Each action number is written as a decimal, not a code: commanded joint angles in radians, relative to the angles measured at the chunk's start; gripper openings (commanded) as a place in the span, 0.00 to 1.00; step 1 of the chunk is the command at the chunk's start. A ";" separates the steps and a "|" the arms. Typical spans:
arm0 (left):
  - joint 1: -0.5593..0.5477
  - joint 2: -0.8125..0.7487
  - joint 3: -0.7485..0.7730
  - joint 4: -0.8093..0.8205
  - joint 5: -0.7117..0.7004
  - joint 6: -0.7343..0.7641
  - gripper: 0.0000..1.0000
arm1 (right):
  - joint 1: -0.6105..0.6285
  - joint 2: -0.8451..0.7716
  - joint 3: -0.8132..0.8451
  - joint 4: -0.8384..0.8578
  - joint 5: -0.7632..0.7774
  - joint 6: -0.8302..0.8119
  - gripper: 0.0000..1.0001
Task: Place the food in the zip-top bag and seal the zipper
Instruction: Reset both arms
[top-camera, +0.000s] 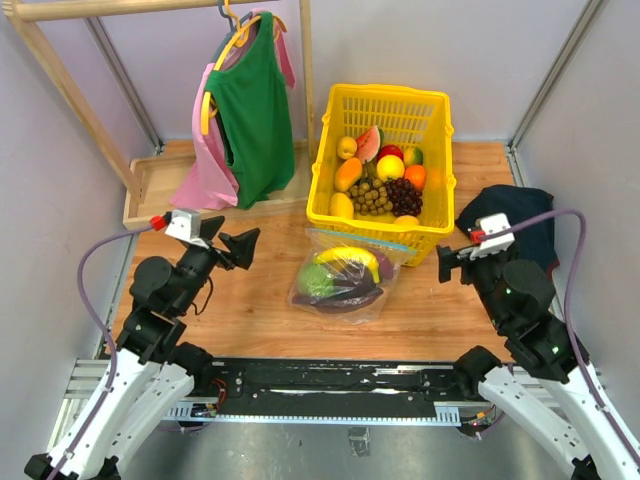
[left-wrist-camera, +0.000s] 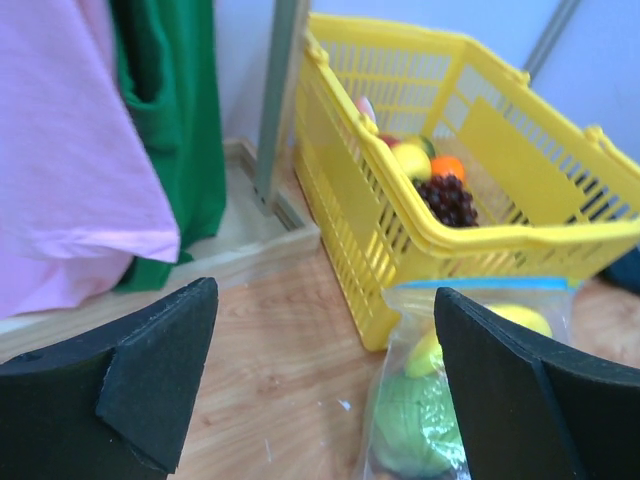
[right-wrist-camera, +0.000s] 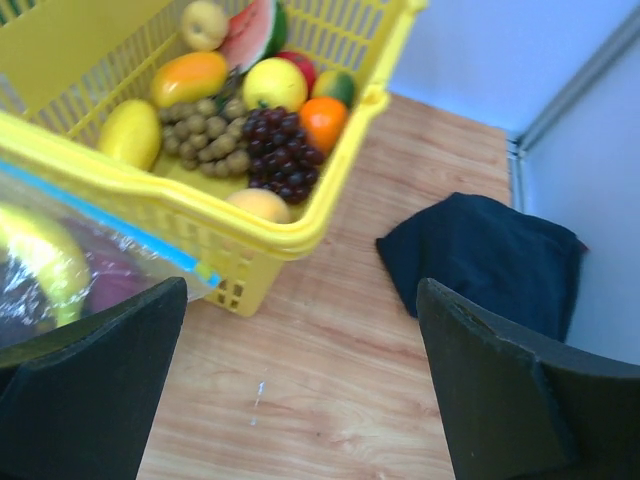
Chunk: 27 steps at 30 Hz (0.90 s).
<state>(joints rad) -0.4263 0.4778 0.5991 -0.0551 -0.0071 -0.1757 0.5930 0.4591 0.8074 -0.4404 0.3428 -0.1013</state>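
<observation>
Left gripper (top-camera: 236, 246): jaws standing spread, gripping nothing. Right gripper (top-camera: 452, 262): jaws likewise spread, gripping nothing. Between them, a clear crinkly zip-top bag (top-camera: 372, 285) is lying on the wooden tabletop (top-camera: 250, 315), holding a yellow banana (top-camera: 352, 258) and a green round melon (top-camera: 315, 278). Its light-blue zipper strip (top-camera: 362, 240) is lying just beside the yellow plastic basket (top-camera: 322, 160).
</observation>
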 joint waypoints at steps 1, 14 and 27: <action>0.006 -0.073 0.011 0.012 -0.160 -0.017 0.94 | -0.010 -0.083 -0.052 0.088 0.232 0.049 0.98; 0.007 -0.090 0.011 -0.012 -0.344 -0.004 0.99 | -0.010 -0.206 -0.062 0.064 0.289 0.131 0.98; 0.009 -0.073 0.006 -0.010 -0.355 0.007 0.99 | -0.030 -0.231 -0.066 0.078 0.260 0.130 0.98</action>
<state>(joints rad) -0.4252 0.3996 0.5991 -0.0711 -0.3408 -0.1806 0.5900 0.2291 0.7460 -0.3862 0.6106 0.0086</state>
